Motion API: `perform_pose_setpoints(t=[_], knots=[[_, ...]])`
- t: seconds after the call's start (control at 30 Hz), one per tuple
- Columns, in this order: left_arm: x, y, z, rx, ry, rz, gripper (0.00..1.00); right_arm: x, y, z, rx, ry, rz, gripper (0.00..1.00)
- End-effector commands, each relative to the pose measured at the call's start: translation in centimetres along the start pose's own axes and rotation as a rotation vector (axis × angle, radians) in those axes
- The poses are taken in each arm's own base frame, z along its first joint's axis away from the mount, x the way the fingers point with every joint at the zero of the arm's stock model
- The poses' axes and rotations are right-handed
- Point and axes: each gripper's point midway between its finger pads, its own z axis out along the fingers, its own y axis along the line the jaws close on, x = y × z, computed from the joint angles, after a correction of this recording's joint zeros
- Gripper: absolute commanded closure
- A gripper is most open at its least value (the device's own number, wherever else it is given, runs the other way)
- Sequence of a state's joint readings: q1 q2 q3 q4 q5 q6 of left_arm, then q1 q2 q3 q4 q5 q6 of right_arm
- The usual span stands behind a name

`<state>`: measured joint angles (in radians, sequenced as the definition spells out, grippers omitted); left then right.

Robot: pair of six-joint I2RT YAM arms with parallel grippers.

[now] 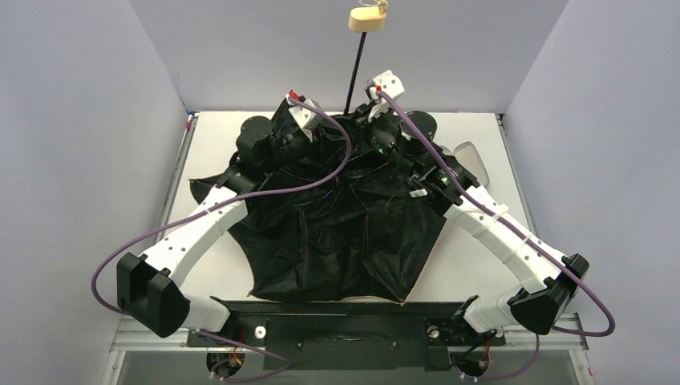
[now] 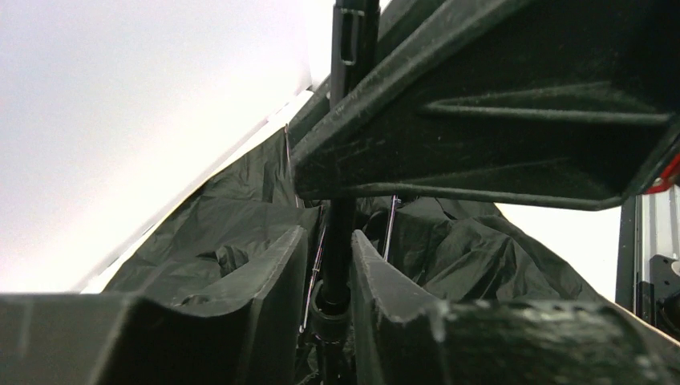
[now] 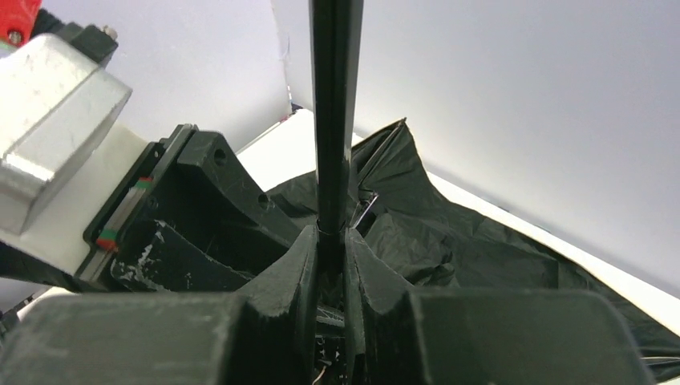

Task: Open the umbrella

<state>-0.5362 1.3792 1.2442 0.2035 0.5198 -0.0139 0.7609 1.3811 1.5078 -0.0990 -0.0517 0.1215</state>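
I read the umbrella (image 1: 337, 241) as thin black cloth, crinkled, slight sheen. Shaft (image 3: 333, 120): smooth black, semi-gloss, looks metal. Handle knob (image 1: 367, 19): matt beige plastic. Left gripper (image 2: 329, 234) and right gripper (image 3: 330, 233): grainy black plastic, scuffed. Table (image 1: 216, 144): matt white.

The left arm (image 1: 200, 228) and the right arm (image 1: 497, 228) both reach forward from their bases and bend inward at the elbows, mirroring each other, so the wrists meet far out near the middle. The right gripper (image 3: 330, 245) has its fingers pressed tight on the shaft of the umbrella (image 3: 333, 96). The left gripper (image 2: 329, 269) sits just beside it, fingers close on either side of the same shaft. Whether they press it is unclear.
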Motion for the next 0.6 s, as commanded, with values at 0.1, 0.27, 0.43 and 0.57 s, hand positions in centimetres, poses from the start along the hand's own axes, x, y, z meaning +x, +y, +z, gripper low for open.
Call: perform_pose_setpoints(t=[0.1, 0.27, 0.43, 0.57], knots=[[4.5, 2.7, -0.6, -0.073, 0.094, 0.076, 0.83, -8.2, 0.1, -2.5, 0.005, -0.233, 0.010, 1.00], [9.7, 2.7, -1.3, -0.044, 0.173, 0.062, 0.83, -9.7, -0.9, -2.9, 0.033, -0.268, 0.005, 1.00], [14.0, 4.2, -1.6, -0.062, 0.257, 0.028, 0.81, -11.5, -2.1, -3.2, 0.058, -0.310, 0.004, 1.00], [16.4, 5.4, -1.9, -0.080, 0.304, 0.021, 0.78, -13.0, -2.7, -3.6, 0.067, -0.344, 0.008, 1.00]])
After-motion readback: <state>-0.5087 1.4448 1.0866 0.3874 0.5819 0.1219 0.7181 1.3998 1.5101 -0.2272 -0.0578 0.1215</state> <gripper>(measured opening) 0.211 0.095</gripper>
